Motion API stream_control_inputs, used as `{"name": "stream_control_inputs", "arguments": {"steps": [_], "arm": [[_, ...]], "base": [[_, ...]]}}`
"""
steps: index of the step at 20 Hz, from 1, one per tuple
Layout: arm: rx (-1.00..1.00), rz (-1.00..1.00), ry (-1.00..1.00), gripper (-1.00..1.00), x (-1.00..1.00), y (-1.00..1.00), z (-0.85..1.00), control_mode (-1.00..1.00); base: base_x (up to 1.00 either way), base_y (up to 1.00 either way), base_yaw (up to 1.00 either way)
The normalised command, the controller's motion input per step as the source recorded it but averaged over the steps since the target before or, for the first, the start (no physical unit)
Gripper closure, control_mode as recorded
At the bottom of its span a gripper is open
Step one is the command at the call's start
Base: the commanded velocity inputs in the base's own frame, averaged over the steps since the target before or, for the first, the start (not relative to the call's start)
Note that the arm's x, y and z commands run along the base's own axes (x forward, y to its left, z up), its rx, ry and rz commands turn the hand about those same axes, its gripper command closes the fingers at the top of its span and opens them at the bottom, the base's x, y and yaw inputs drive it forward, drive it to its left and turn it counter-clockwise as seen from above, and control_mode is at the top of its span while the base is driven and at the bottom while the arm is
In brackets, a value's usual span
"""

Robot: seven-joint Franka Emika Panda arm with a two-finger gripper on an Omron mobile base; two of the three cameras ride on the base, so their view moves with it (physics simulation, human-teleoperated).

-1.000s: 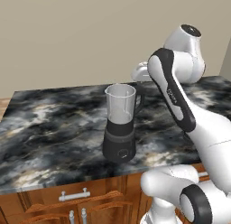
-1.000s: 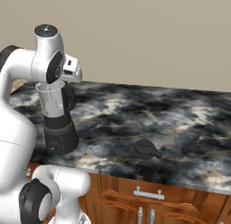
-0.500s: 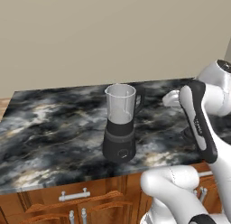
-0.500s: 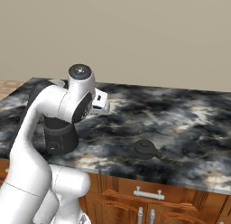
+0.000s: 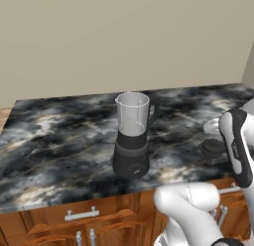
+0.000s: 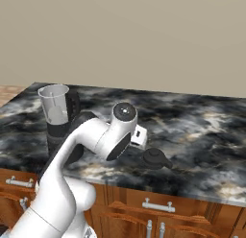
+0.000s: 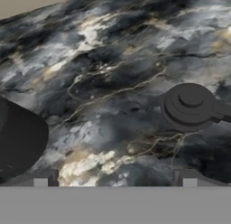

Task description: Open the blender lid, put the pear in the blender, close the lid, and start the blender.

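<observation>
Blender (image 5: 132, 141): stands upright on the dark marbled counter (image 5: 54, 136), toward its front edge; clear tapered jar on a dark grey round base, black handle at the jar's side, round button facing the cabinets. In the right base view it sits at the far left (image 6: 58, 121), partly behind the arm. In the hand view a dark rounded mass at the left edge (image 7: 18, 139) is probably its base.
Jar: the rim is uncovered; the jar looks empty through its clear wall.
Blender lid (image 6: 154, 158): off the jar, lying flat on the counter with its raised knob upward, well apart from the blender, to the robot's right of it. The left base view shows it near the counter's front edge beside the arm (image 5: 213, 147); the hand view shows it at right of centre (image 7: 189, 106), with a small tab sticking out to its side.
Gripper (image 7: 115, 179): fingers set wide apart, one tip at the lower left and the other (image 7: 189, 178) at the lower right of the hand view, nothing between them. It hangs above bare counter, with the lid ahead and to one side, not touching it.
Arm: bent low over the counter's front edge, its wrist just beside the lid in the right base view.
Cabinets (image 6: 158, 208): brown wood with metal handles, below the counter.
Pear: cannot be found in these views.
</observation>
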Motion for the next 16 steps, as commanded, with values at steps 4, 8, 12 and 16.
{"name": "stream_control_inputs", "arguments": {"steps": [4,8,12,16], "arm": [[0.00,-0.11,0.20,-1.00,0.10,-0.81,-0.26,-1.00],[0.00,-0.14,0.31,-1.00,0.17,-0.53,0.00,-1.00],[0.00,-0.12,0.31,-1.00,0.39,-0.36,-0.25,-1.00],[0.00,-0.02,0.19,-1.00,0.37,-0.26,-0.53,-1.00]], "base": [[0.00,0.00,0.00],[0.00,0.00,0.00],[0.00,0.00,0.00],[0.00,0.00,0.00]]}}
